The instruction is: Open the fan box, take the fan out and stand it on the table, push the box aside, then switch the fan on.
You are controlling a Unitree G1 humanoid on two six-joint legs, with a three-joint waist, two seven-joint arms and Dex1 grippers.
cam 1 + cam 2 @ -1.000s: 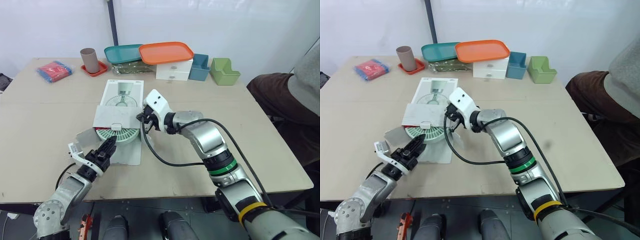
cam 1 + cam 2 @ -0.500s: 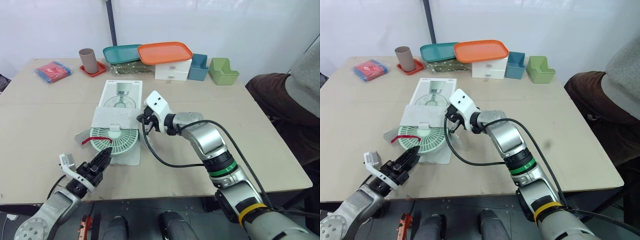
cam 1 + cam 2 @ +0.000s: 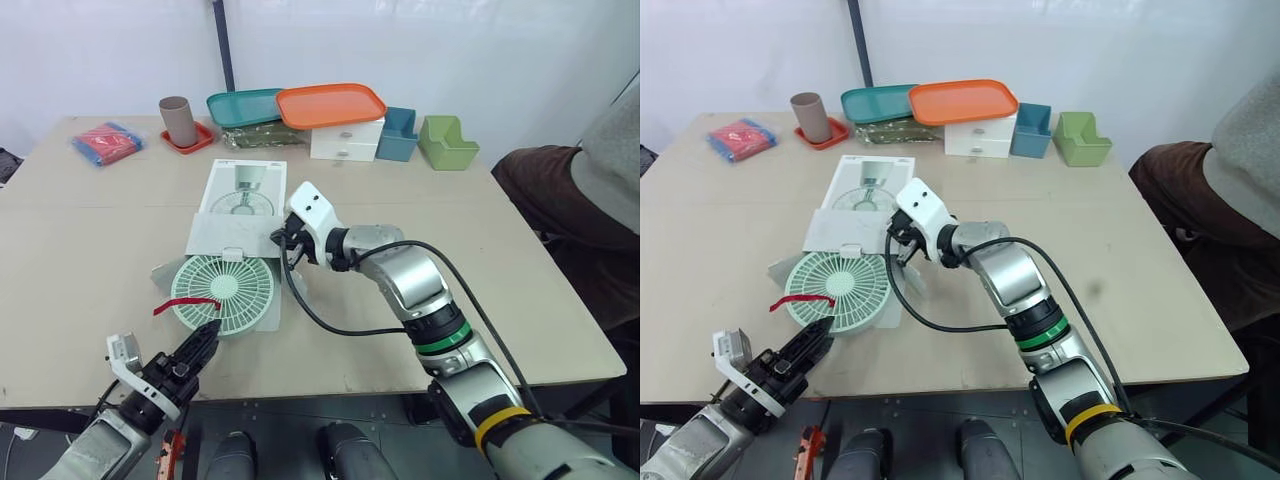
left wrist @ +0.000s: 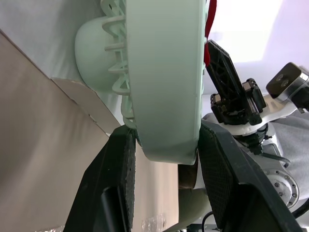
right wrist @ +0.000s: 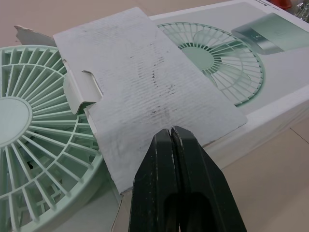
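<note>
The mint-green round fan [image 3: 225, 290] lies flat on the table, mostly out of the white fan box [image 3: 245, 190], with a red ribbon [image 3: 185, 303] across its grille. My left gripper [image 3: 207, 335] is at the fan's near rim, shut on it. In the left wrist view the fan [image 4: 164, 72] rim sits between the two black fingers [image 4: 120, 179]. The box's open flap [image 3: 230, 235] lies over the fan's far edge. My right gripper [image 3: 283, 240] is shut, its tips against the flap [image 5: 145, 87] edge on the box's right side.
Along the far edge stand a brown cup [image 3: 180, 120], a teal tray [image 3: 247, 106], an orange tray [image 3: 332, 104] on white drawers, a blue bin [image 3: 400, 135] and a green bin [image 3: 448, 143]. A red cloth [image 3: 108, 142] lies far left. A person [image 3: 580, 200] sits at right.
My left gripper has pulled back toward the table's near edge, drawing the fan out from under the flap. The right gripper has stayed at the flap.
</note>
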